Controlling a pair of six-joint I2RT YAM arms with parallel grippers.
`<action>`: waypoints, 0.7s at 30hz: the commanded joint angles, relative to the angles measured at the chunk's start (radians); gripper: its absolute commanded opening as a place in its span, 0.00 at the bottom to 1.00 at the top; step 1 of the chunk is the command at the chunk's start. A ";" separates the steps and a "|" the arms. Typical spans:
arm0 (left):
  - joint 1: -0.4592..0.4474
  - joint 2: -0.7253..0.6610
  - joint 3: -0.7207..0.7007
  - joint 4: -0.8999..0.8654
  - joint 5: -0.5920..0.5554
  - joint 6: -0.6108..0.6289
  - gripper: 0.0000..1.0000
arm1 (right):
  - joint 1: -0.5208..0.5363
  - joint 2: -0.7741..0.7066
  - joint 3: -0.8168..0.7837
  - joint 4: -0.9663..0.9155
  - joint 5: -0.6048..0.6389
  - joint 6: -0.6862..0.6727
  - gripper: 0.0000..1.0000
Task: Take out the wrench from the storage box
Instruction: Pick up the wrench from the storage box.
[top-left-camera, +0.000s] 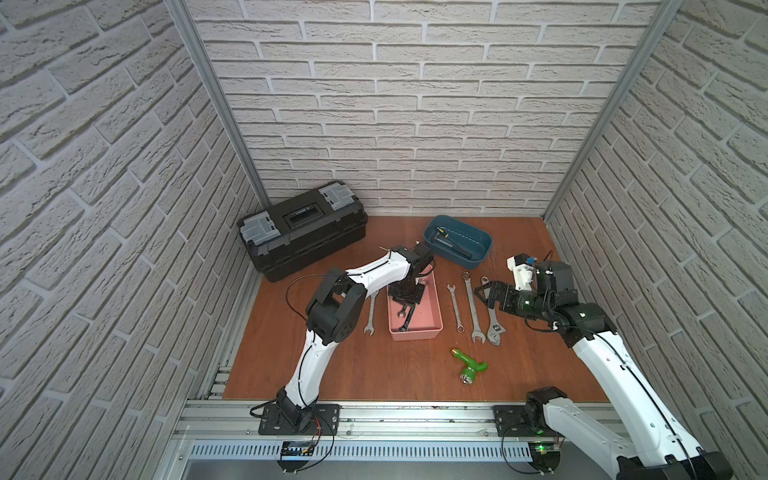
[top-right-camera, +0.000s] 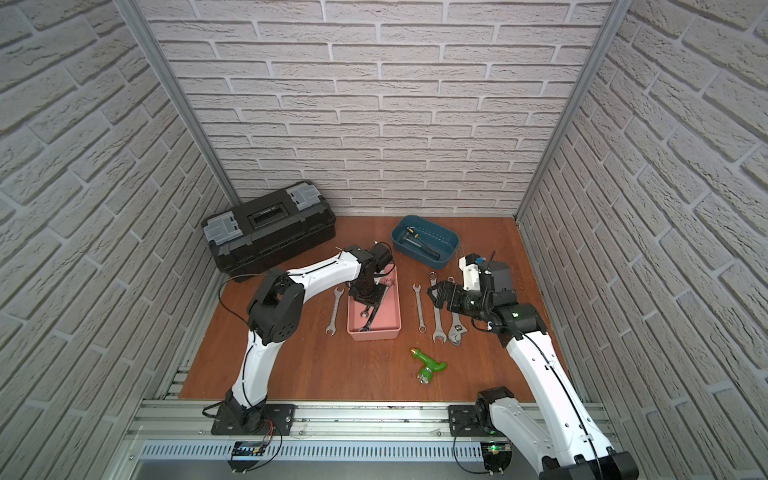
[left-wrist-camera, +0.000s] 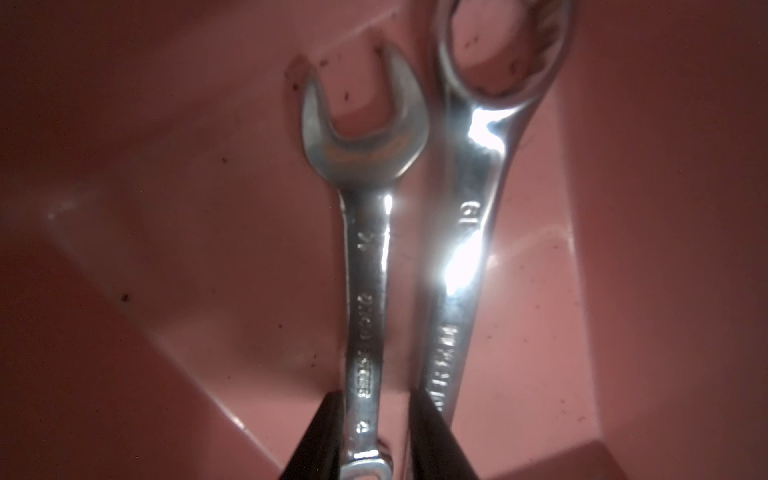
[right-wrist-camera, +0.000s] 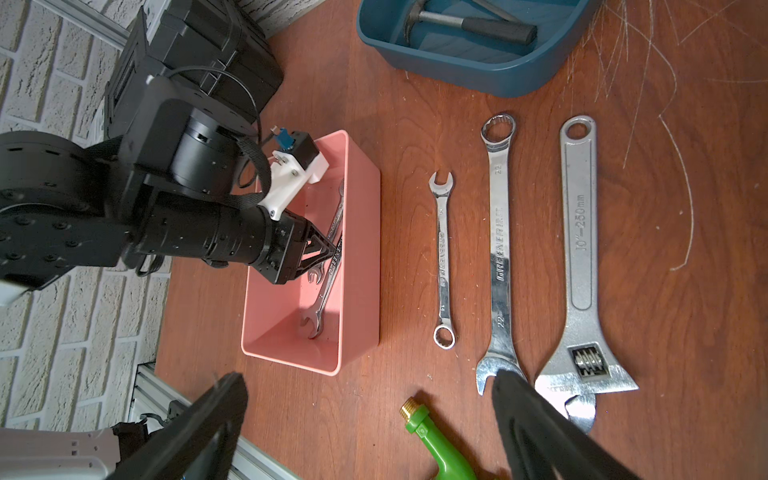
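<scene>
The pink storage box (top-left-camera: 415, 335) (top-right-camera: 374, 335) (right-wrist-camera: 362, 249) stands mid-table with two steel wrenches lying side by side in it. My left gripper (top-left-camera: 408, 304) (top-right-camera: 368, 302) (right-wrist-camera: 332, 252) reaches down into the box. In the left wrist view its black fingers (left-wrist-camera: 324, 432) straddle the shaft of the smaller open-ended wrench (left-wrist-camera: 368, 266). One finger lies against the shaft and the other stands a little off it, so the gripper (left-wrist-camera: 376, 399) is open. The larger wrench (left-wrist-camera: 469, 232) lies just outside that finger. My right gripper (top-left-camera: 483, 292) (right-wrist-camera: 368, 376) hovers wide open and empty, right of the box.
On the table lie a wrench (top-left-camera: 371, 311) left of the box, and two wrenches (top-left-camera: 456, 307) (top-left-camera: 473, 307) and an adjustable spanner (top-left-camera: 492, 318) to its right. A green hose fitting (top-left-camera: 469, 365) lies nearer the front. A black toolbox (top-left-camera: 303, 228) and a blue tub (top-left-camera: 457, 241) with a hammer stand behind.
</scene>
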 joint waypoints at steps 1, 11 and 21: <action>0.016 0.040 -0.028 0.008 -0.018 0.008 0.31 | -0.010 -0.008 -0.012 0.036 -0.005 -0.001 0.97; 0.021 0.105 -0.054 -0.006 -0.037 0.027 0.30 | -0.013 -0.005 -0.018 0.039 -0.011 -0.001 0.97; 0.012 0.150 -0.097 0.025 0.004 0.019 0.07 | -0.016 -0.002 -0.018 0.039 -0.017 0.003 0.97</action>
